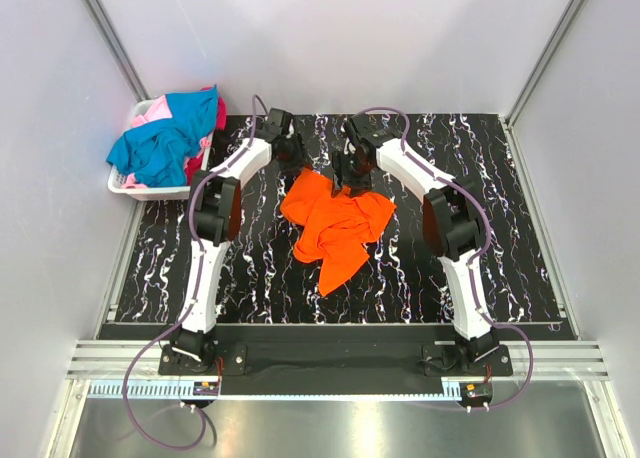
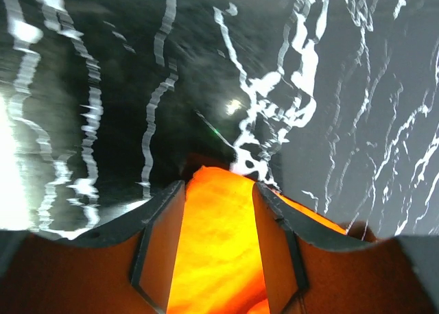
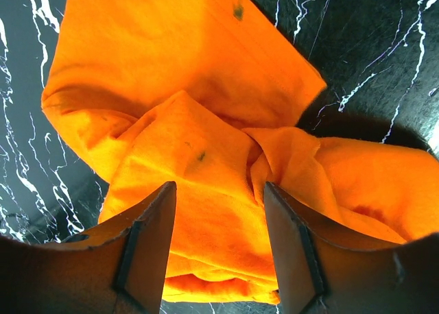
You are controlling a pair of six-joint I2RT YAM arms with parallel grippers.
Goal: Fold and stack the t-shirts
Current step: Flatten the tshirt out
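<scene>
A vivid orange t-shirt [image 1: 335, 228] lies crumpled in the middle of the black marbled table. My left gripper [image 1: 292, 161] is at its far left corner. In the left wrist view orange cloth [image 2: 216, 245] fills the gap between the jaws of my left gripper [image 2: 219, 184], which are closing on it. My right gripper [image 1: 352, 183] is over the shirt's far edge. In the right wrist view my right gripper [image 3: 219, 187] has its jaws apart just above the bunched orange t-shirt [image 3: 171, 67]. Teal-blue [image 1: 165, 143], pink [image 1: 150, 118] and red [image 1: 218, 118] t-shirts are piled in the basket.
The white slatted basket [image 1: 150, 190] stands at the table's far left corner, partly off the black surface. Grey walls close in the table on the left, right and back. A metal rail [image 1: 340, 358] runs along the near edge by the arm bases.
</scene>
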